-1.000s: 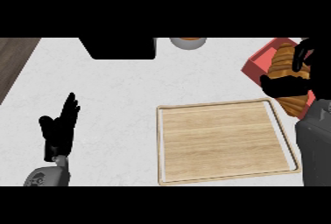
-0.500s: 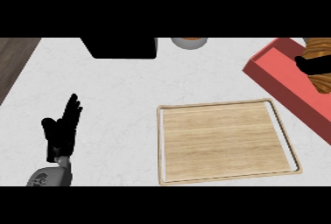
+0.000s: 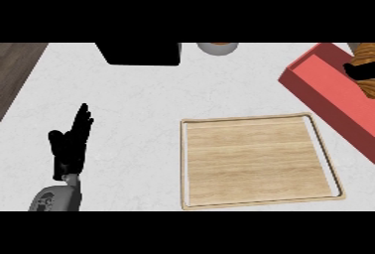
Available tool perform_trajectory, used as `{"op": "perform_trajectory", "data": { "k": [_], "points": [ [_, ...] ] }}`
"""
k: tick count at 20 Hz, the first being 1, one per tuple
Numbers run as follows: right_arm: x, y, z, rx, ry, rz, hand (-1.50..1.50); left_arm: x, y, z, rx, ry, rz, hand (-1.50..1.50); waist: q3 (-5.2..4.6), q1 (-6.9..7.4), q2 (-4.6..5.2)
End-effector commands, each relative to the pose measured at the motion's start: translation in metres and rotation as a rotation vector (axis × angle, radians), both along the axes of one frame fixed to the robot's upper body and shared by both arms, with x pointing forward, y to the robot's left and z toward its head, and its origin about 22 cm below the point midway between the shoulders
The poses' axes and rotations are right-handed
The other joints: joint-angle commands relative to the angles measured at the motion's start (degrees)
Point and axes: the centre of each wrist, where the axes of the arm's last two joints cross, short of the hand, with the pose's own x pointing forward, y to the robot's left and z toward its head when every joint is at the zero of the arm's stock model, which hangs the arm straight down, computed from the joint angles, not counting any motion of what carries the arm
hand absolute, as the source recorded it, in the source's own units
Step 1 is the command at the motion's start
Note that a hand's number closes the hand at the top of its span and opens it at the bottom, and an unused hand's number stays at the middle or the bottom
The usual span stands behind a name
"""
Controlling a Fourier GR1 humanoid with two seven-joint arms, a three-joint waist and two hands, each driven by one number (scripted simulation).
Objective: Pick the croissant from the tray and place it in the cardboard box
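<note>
Peeking in at the right edge of the head view, only a small black part of the right hand (image 3: pixel 359 71) shows, lying against the croissant (image 3: pixel 364 51), and whether its fingers curl round the pastry or rest open cannot be told. The croissant itself is mostly cut off by the frame: a golden-brown, ridged piece shows above the dark shape and a paler brown sliver below it, both inside the red-walled cardboard box (image 3: pixel 316 84), which runs diagonally off the right side so that parts of its far wall and of its inside are out of sight. The wooden tray (image 3: pixel 256 161) lies flat on the white counter (image 3: pixel 139 94), just beside the box's near wall, its light planks bare within a raised rim. At the left, the left hand (image 3: pixel 70 144) rests with fingers straight and pointing up, close together, thumb off to its side, well apart from the tray; its grey forearm is clipped by the lower edge. Along the top, a black block (image 3: pixel 139 53) and a grey round vessel with an orange inside (image 3: pixel 218 48) are each cut off, and neither can be identified further.
</note>
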Motion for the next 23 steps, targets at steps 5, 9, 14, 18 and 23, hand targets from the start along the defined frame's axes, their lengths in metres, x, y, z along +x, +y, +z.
{"op": "perform_trajectory", "data": {
  "k": [5,9,14,18,23],
  "points": [
    [0.010,-0.045,-0.028,0.196,0.041,-0.078,-1.50,0.016,0.018,0.021,-0.017,0.003,-0.024,0.00,0.04,0.48,0.24],
    [0.002,-0.056,-0.054,0.301,-0.034,0.008,-1.50,0.000,-0.005,0.007,-0.011,-0.002,-0.011,0.00,0.12,0.90,0.35],
    [0.001,-0.062,-0.048,0.401,-0.243,0.141,-1.50,0.005,-0.008,0.003,-0.005,-0.005,-0.003,0.00,0.14,0.11,0.23],
    [-0.003,-0.066,-0.058,0.591,-0.417,0.153,-1.50,0.005,-0.016,0.003,-0.012,-0.007,-0.011,0.00,0.16,-0.15,0.11],
    [-0.039,-0.121,-0.049,0.687,-0.536,0.122,-1.50,0.001,0.001,0.007,-0.007,0.015,0.010,0.00,0.08,-0.49,-0.10]
  ]
}}
